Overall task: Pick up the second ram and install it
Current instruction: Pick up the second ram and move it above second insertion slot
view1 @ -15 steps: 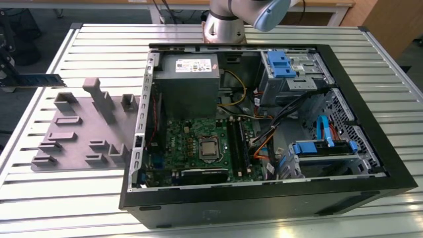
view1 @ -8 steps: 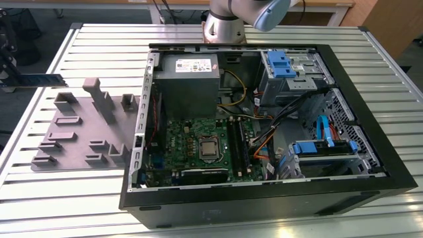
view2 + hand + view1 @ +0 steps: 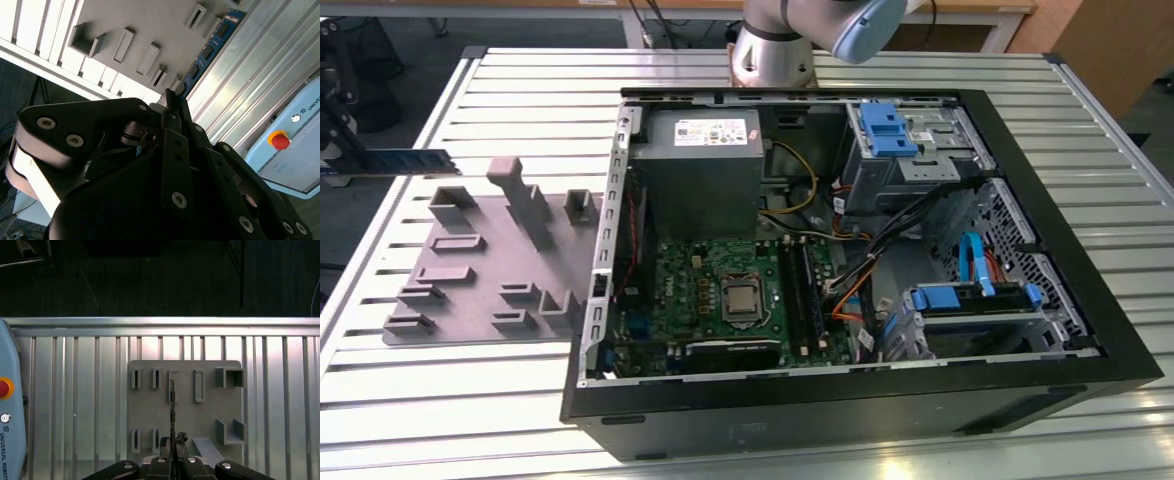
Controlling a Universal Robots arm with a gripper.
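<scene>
The open black computer case [image 3: 1121, 330] lies on its side on the slatted metal surface [image 3: 534, 80]. Inside it are the green motherboard [image 3: 687, 285] with a bare processor [image 3: 740, 298], a grey power supply [image 3: 698, 165], and two drive cages with blue brackets [image 3: 894, 130] among loose cables. The power supply carries a white label [image 3: 711, 130]; its print is too small to read.

At the exterior view's left of the case lies a grey holder plate [image 3: 480, 260] with raised slots and pockets.

The tool [image 3: 171, 462] is pinching the second ram [image 3: 171, 405] by one end. In the first wrist view the stick shows edge-on over the holder plate. In the exterior view it hangs level in the air near the surface's left edge, just beyond the plate and well apart from the case. The second wrist view shows its blue face with black chips.

Both wrist views show a pale blue box with a red button [image 3: 4, 388] and some print.
</scene>
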